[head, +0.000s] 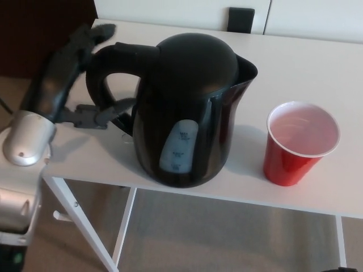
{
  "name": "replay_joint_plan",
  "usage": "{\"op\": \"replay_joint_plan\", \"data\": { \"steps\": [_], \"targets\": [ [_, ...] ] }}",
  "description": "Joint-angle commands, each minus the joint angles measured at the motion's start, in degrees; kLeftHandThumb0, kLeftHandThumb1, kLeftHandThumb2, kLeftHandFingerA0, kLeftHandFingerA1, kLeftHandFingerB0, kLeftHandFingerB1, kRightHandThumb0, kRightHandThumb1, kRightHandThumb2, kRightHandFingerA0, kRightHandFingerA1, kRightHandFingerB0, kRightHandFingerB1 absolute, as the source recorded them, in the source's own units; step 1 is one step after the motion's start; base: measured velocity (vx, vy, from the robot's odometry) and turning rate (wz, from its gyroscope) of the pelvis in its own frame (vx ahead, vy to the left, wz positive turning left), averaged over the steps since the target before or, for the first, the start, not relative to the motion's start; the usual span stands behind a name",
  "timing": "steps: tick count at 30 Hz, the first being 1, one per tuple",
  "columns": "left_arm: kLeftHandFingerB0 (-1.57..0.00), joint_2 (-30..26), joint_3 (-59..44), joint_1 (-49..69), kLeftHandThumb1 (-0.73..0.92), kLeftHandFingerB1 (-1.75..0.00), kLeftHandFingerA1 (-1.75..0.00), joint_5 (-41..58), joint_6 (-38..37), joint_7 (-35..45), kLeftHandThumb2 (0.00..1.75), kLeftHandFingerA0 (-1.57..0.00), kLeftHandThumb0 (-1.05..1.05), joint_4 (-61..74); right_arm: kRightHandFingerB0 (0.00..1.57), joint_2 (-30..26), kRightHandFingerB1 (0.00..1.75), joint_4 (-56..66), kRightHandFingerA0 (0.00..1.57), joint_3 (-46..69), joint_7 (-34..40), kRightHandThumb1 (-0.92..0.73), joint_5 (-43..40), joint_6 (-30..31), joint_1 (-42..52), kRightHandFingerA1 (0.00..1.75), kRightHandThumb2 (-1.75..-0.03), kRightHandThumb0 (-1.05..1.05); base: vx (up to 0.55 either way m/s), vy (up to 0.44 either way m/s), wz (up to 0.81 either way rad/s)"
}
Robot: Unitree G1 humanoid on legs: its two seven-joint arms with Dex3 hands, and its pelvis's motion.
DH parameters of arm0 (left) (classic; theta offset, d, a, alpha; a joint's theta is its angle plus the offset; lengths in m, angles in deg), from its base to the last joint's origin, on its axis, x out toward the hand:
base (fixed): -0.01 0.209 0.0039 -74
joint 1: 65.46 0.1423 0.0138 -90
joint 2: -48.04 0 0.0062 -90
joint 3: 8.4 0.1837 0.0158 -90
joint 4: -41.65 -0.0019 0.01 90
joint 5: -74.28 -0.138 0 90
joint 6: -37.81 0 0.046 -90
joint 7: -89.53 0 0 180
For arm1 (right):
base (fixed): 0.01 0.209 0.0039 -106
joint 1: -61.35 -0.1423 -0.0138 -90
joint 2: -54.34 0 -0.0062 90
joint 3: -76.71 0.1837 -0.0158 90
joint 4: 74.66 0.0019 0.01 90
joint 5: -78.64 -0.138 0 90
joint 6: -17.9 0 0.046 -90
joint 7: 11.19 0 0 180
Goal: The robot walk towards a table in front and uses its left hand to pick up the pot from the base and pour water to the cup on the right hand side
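A black kettle (190, 107) with a grey water window stands near the front edge of the white table (300, 62); its base is hidden beneath it. Its looped handle (108, 79) faces left. My left hand (68, 79) is open right beside that handle: the thumb (108, 113) pokes into the loop from below, while the fingers (91, 37) stretch up past the handle's outer top corner. They do not close on it. A red cup (300, 141) with a white inside stands to the kettle's right, apart from it. A bit of my right hand shows at the bottom right corner.
A black block (240, 20) sits at the table's far edge against the white wall. The table's left corner and its white legs (85, 226) lie just right of my left forearm, over grey carpet.
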Motion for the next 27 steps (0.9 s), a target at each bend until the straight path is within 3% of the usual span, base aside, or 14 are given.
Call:
{"op": "replay_joint_plan", "data": {
  "steps": [1,19,27],
  "targets": [
    [-0.19,0.21,0.76,-0.99,0.43,-0.37,-0.43,-1.88,0.83,-1.07,0.67,-0.28,-0.51,-1.34,0.46,-0.57,0.44,1.04,0.66,0.47,-0.6,-0.64,-0.46,0.55,0.69,0.51,-0.58,-0.33,0.0,0.0,0.0],
    [-0.22,1.76,0.56,-3.67,0.43,-0.38,-0.45,-2.58,1.53,-2.87,0.65,-0.29,-0.44,-6.28,0.49,-1.0,0.45,2.09,0.69,0.25,-1.0,-0.65,-0.14,-0.15,0.79,0.52,-0.59,-0.34,0.0,0.0,0.0],
    [-0.28,0.9,-0.08,-4.71,0.5,-0.32,-0.39,-3.53,1.95,-3.39,0.55,-0.38,-0.32,-8.07,0.5,-1.05,0.45,2.49,0.69,0.3,-1.33,-0.64,-0.19,-0.11,0.84,0.52,-0.58,-0.33,0.0,0.0,0.0]
  ]
}}
